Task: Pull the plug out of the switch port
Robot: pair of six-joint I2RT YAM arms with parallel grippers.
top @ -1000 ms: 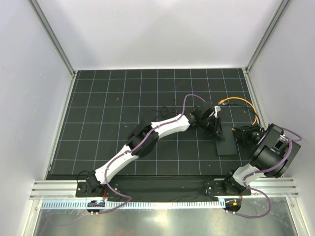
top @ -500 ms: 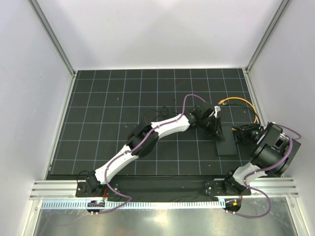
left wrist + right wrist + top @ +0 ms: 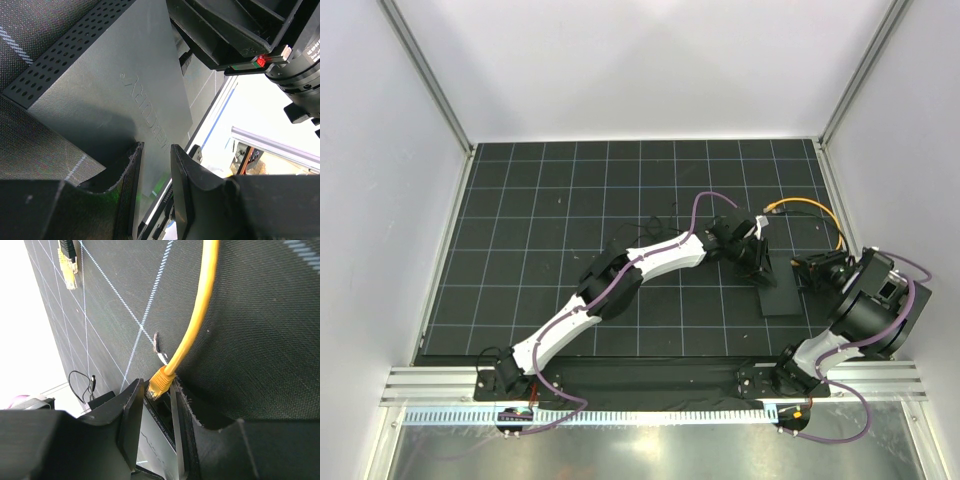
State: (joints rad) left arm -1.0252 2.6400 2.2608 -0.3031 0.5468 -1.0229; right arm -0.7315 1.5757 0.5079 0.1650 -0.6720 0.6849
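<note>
The flat black switch box [image 3: 781, 298] lies on the mat at the right; it also shows in the left wrist view [image 3: 110, 85]. My left gripper [image 3: 753, 262] rests its fingertips on the box's top [image 3: 155, 146], jaws almost together with nothing between them. My right gripper [image 3: 814, 272] is at the box's right edge. In the right wrist view it [image 3: 155, 384] is closed round the yellow plug [image 3: 161, 381], which sits at the port in the box's edge [image 3: 167, 412] with its front tip showing. The yellow cable [image 3: 197, 315] runs away from the plug.
The yellow cable [image 3: 812, 205] loops behind the box, and its free end [image 3: 771, 209] lies on the mat [image 3: 570, 200], also in the right wrist view [image 3: 67, 265]. A thin black wire [image 3: 80, 382] with a small adapter block [image 3: 102, 399] lies left of the box. The enclosure wall stands close on the right.
My right wrist has shifted slightly to the right, away from the box. The left arm and the box have not moved.
</note>
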